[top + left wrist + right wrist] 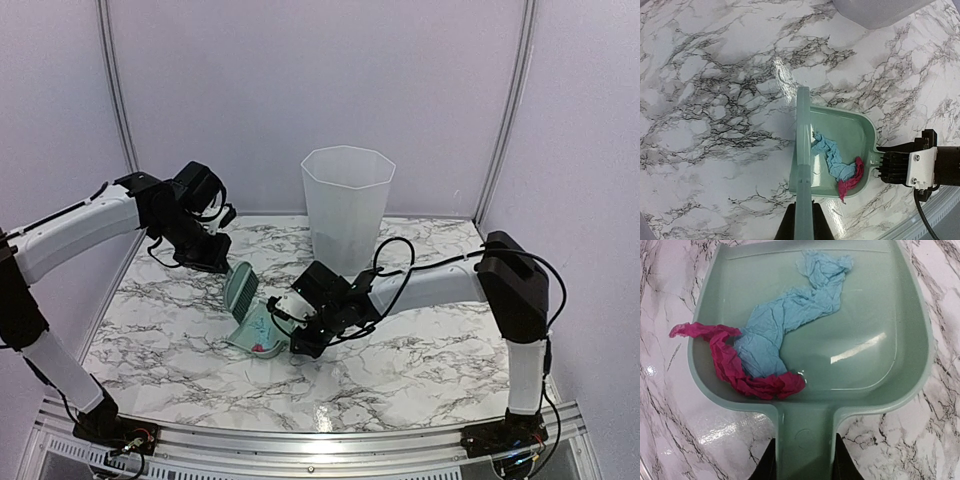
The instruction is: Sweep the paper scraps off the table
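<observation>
Two paper scraps (pixel 835 162) lie inside the mint-green dustpan (pixel 875 315). One is a long, crumpled light-blue scrap (pixel 790 325) that runs from the pan's back part towards its open mouth. The other is a magenta scrap (pixel 730 365) curled round the blue one's near end, close to the back wall, with one tail reaching the side rim. The two scraps touch each other. The right fingers (pixel 770 467) are closed on the dustpan's handle (pixel 805 440), one dark finger on each side of it, and the pan sits low over the white, grey-veined counter (pixel 430 370); whether its floor rests on the marble cannot be told. The left fingers (pixel 789 227) are clamped on the stem of a mint-green brush (pixel 802 150). In the left wrist view the brush is seen edge-on, lying straight across the pan's open lip. From above, the brush head stands tilted at the far edge of the pan, between the two arms. Behind them, towards the back of the counter, stands a tall translucent white bin (pixel 347 205), upright and apart from the dustpan. No loose scraps show on the marble around the pan in any of the three views.
</observation>
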